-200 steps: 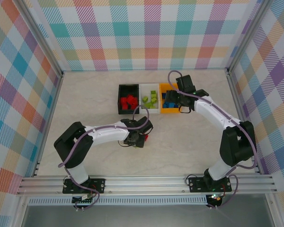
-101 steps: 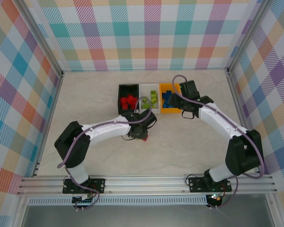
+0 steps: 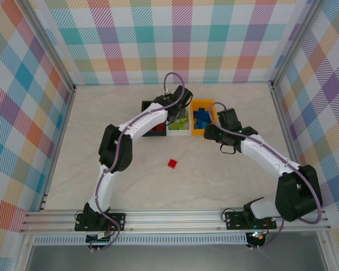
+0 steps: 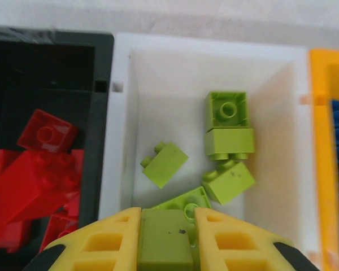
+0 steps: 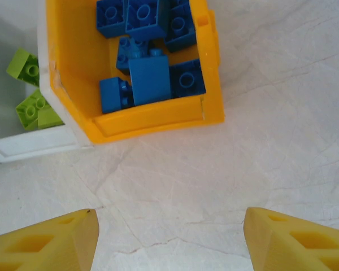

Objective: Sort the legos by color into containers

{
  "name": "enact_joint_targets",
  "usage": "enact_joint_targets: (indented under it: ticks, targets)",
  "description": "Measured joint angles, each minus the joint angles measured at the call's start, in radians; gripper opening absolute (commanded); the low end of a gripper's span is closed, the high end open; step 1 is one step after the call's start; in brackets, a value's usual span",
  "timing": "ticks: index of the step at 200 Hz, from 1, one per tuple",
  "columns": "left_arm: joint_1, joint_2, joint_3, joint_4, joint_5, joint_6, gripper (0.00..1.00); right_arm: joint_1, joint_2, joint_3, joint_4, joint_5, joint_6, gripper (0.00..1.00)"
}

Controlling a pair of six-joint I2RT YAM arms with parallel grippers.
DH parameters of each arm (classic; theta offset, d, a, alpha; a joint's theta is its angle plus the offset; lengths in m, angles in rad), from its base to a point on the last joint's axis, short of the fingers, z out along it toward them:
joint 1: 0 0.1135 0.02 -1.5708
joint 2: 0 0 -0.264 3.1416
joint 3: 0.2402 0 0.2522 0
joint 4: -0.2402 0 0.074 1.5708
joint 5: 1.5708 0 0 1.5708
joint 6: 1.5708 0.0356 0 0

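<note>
The left gripper (image 4: 167, 217) hangs over the near end of the white bin (image 4: 120, 113), its yellow jaws closed on a lime green brick (image 4: 165, 244) that fills the gap between them at the bottom centre of the left wrist view. Below it, inside the white bin, lie other lime green bricks (image 4: 226, 108): two stacked against the right wall, one tilted at the middle and two more near the jaws. To the left, the black bin (image 4: 104, 73) holds a heap of red bricks (image 4: 40, 131). At the right edge of that view is the orange bin's wall.

In the right wrist view, the right gripper (image 5: 169, 212) stands over bare worktop (image 5: 271, 141) just below the orange bin (image 5: 158, 117). Its jaws are spread wide with nothing between them. The orange bin, in the upper middle of that frame, holds a cluster of blue bricks (image 5: 150, 79).

In the top view the three bins sit in a row at the upper centre of the worktop: black on the left, white in the middle, orange on the right. A single red brick (image 3: 173, 163) lies alone on the worktop, lower in the frame and well apart from the bins and both grippers.
</note>
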Motion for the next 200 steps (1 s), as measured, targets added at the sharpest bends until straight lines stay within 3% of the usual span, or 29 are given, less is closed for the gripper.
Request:
enact_joint_targets:
  ticks: [8, 48, 71, 91, 127, 160, 200]
  targets:
    - [0.0, 0.039, 0.042, -0.019, 0.0, 0.003, 0.24, 0.01, -0.019, -0.022, 0.008, -0.01, -0.003, 0.7]
    - [-0.004, 0.092, 0.13, -0.065, 0.014, 0.005, 0.77, 0.128, -0.099, -0.12, 0.045, -0.125, -0.053, 0.76]
    - [-0.004, 0.042, 0.098, -0.054, 0.029, -0.006, 0.91, 0.236, -0.085, -0.122, 0.065, -0.163, -0.098, 0.78]
    - [-0.004, -0.111, -0.045, -0.021, 0.04, -0.019, 0.99, 0.315, 0.0, -0.098, 0.082, -0.185, -0.136, 0.78]
    - [-0.004, -0.551, -0.408, 0.087, 0.03, -0.041, 1.0, 0.407, 0.27, 0.023, 0.103, -0.169, -0.193, 0.79]
    - [-0.004, -0.927, -0.748, 0.142, -0.016, -0.085, 1.0, 0.441, 0.419, 0.116, 0.101, -0.116, -0.217, 0.76]
    - [-0.003, -1.16, -1.067, 0.076, -0.061, -0.151, 1.0, 0.461, 0.473, 0.164, 0.092, -0.064, -0.228, 0.66]
